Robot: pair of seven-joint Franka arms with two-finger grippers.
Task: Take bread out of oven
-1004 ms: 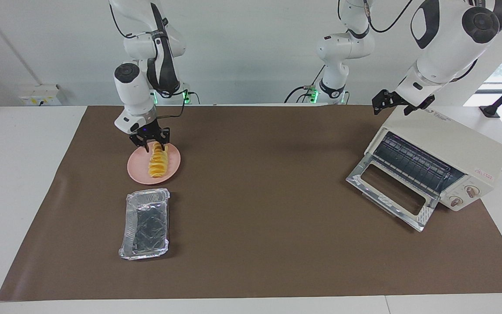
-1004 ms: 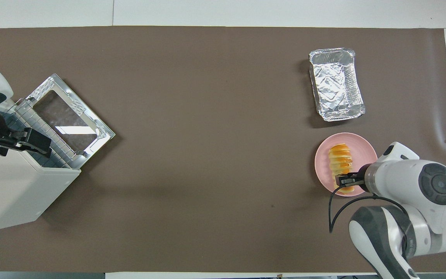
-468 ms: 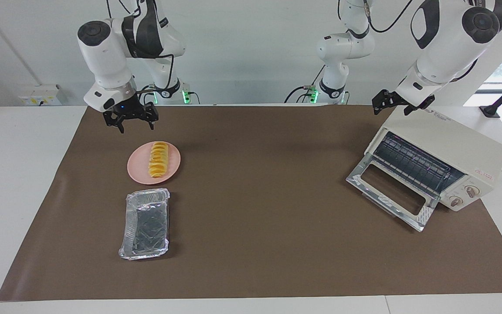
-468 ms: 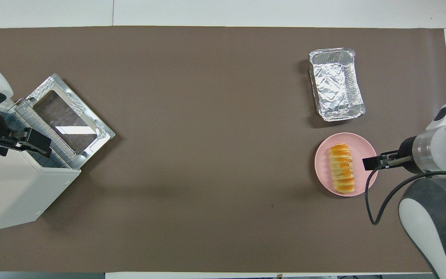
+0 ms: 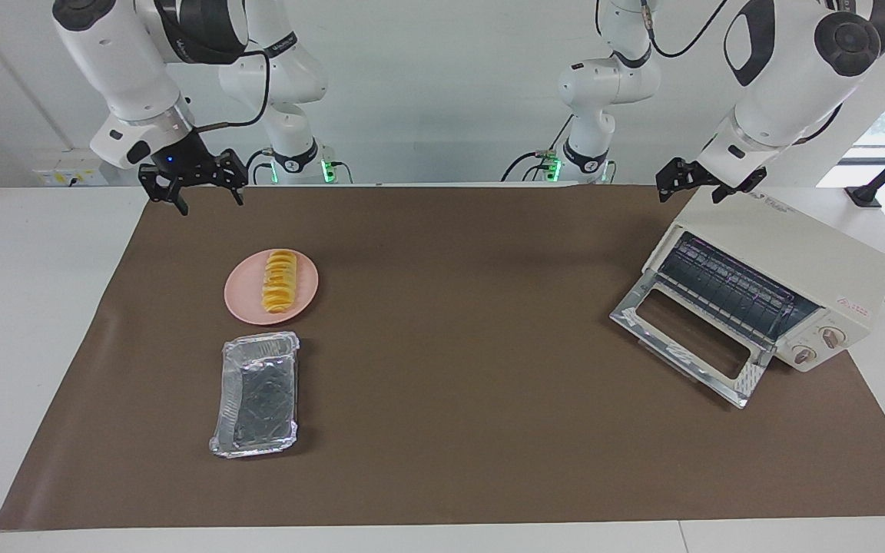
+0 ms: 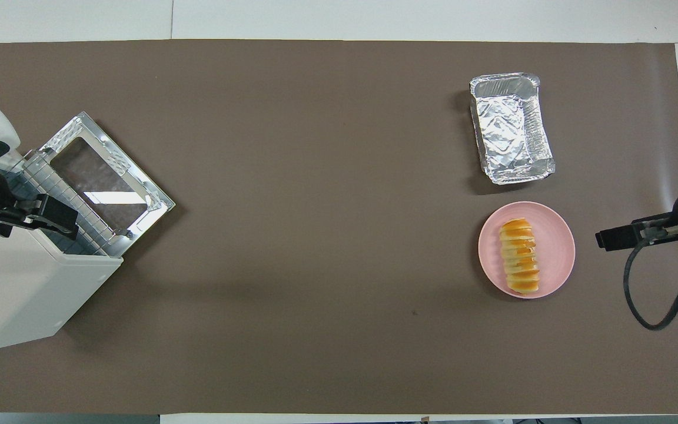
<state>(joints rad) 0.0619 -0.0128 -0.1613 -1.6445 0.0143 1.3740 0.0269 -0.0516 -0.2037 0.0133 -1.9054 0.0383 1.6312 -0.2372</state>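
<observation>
The bread (image 5: pixel 279 281) is found on the plate (image 5: pixel 241 300), its length running toward the robots; the right gripper (image 5: pixel 193 184), wide and empty, is raised nearby, the left gripper (image 5: pixel 700 182), also wide, over the oven (image 5: pixel 796 257)

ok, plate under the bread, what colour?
Pink plate, plain; clearest in the overhead view.

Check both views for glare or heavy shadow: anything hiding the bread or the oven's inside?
Overhead view: a bright reflection sits on the oven door glass, foil tray shines, bread evenly lit on the pink plate. Facing view: soft shadows only; oven interior dark but rack visible.
</observation>
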